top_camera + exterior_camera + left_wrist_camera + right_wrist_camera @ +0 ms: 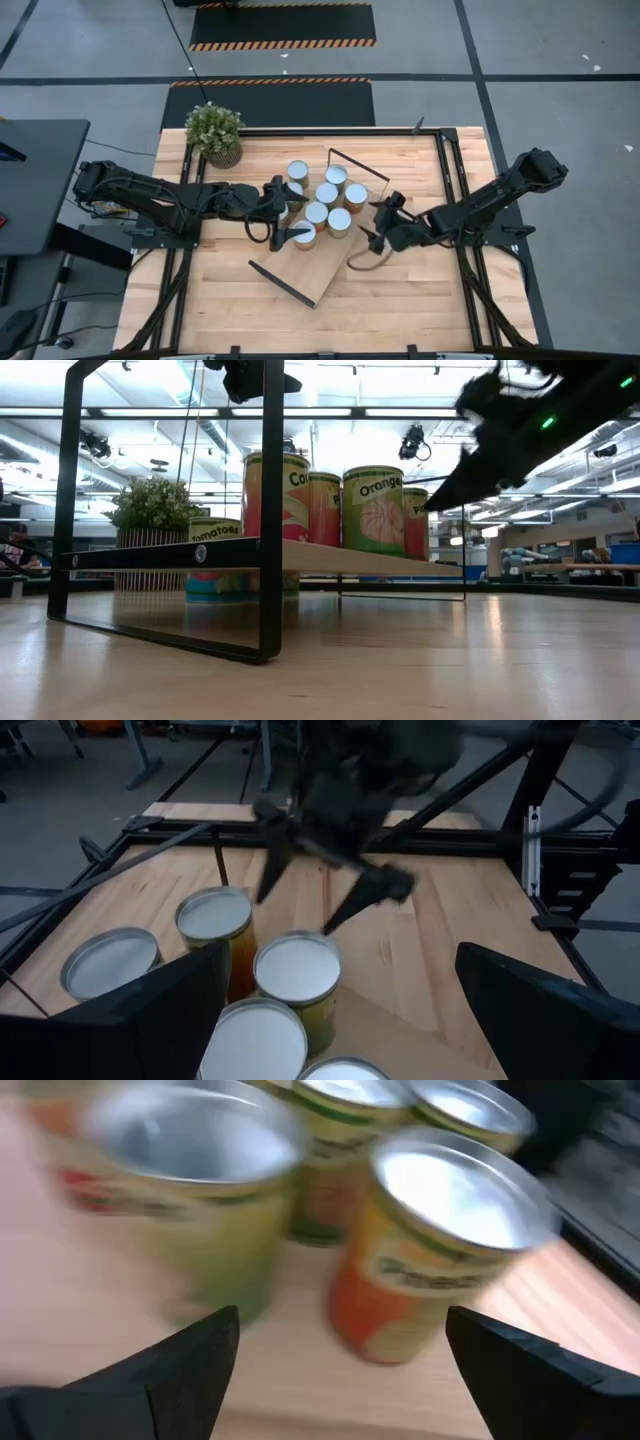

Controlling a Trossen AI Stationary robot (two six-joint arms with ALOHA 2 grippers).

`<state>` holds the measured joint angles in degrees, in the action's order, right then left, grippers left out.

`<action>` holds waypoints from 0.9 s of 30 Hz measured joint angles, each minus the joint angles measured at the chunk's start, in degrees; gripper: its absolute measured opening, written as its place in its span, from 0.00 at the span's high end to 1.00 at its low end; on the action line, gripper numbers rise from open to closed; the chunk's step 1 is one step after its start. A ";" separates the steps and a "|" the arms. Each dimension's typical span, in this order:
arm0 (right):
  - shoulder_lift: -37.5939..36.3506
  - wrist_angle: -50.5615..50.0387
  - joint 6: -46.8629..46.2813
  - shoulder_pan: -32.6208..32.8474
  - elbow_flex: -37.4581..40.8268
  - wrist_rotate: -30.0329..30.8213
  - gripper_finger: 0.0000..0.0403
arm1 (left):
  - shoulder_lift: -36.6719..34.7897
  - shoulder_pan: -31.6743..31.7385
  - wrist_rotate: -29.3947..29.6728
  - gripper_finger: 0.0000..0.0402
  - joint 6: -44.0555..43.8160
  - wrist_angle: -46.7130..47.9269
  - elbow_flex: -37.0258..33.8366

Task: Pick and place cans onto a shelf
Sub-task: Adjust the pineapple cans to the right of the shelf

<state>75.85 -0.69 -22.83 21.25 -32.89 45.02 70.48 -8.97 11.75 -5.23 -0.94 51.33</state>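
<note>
While both stand wide — cans (pixel 327 194) between left pincer (pixel 282 213) and right pincer (pixel 378 222).

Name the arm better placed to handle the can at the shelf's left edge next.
Left. The left gripper hovers open right above the left-side cans on the shelf; the right gripper, also open, hangs off the shelf's opposite side.

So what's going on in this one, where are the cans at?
Two robot arms are loading cans onto a wooden shelf lying at an angle on the table. Most cans stand bunched together on the shelf's far half. The left tool is at that cluster's left edge, right over the cans there; it grips none. The right tool is open and empty just right of the cluster, facing the cans. A potted plant stands at the table's far left corner.
</note>
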 joint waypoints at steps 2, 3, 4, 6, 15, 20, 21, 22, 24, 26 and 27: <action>-0.49 0.56 0.91 2.88 -0.04 0.04 0.10 | 0.00 0.00 0.02 0.02 -0.14 0.95 0.00; -0.16 1.86 1.98 4.29 -0.04 0.56 0.10 | 0.00 0.00 0.02 0.02 -0.16 1.36 0.00; 0.58 4.03 3.36 5.65 -0.04 1.23 0.10 | 0.00 0.00 0.02 0.02 -0.16 1.62 0.00; 3.63 10.04 8.07 8.17 -0.06 3.17 0.10 | 0.00 0.00 0.02 0.02 -0.16 1.94 0.00; 20.01 42.35 24.39 13.39 -0.08 5.99 0.10 | 0.00 0.00 0.02 0.02 -1.51 2.33 0.00; 27.17 45.17 23.74 11.51 -4.82 5.90 0.10 | 0.00 0.17 0.04 0.02 -1.58 2.21 0.00; 28.84 45.14 24.13 11.20 -6.55 5.88 0.10 | 0.00 0.17 0.04 0.02 -1.58 2.18 0.00; 30.46 44.88 24.35 10.85 -8.28 5.93 0.10 | 0.00 0.17 0.04 0.02 -1.58 2.19 0.00; 33.10 44.50 24.36 10.07 -11.55 7.00 0.10 | 0.00 0.17 0.04 0.02 -1.58 2.16 0.00; 35.26 44.36 24.35 9.19 -14.38 7.19 0.10 | 0.00 0.17 0.04 0.02 -1.60 2.17 0.00; 36.18 44.09 24.36 8.82 -15.51 7.39 0.10 | 0.00 0.17 0.03 0.02 -1.58 2.14 0.00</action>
<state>112.03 43.39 1.53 30.06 -48.41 52.41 70.48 -8.80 11.77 -6.81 1.20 51.33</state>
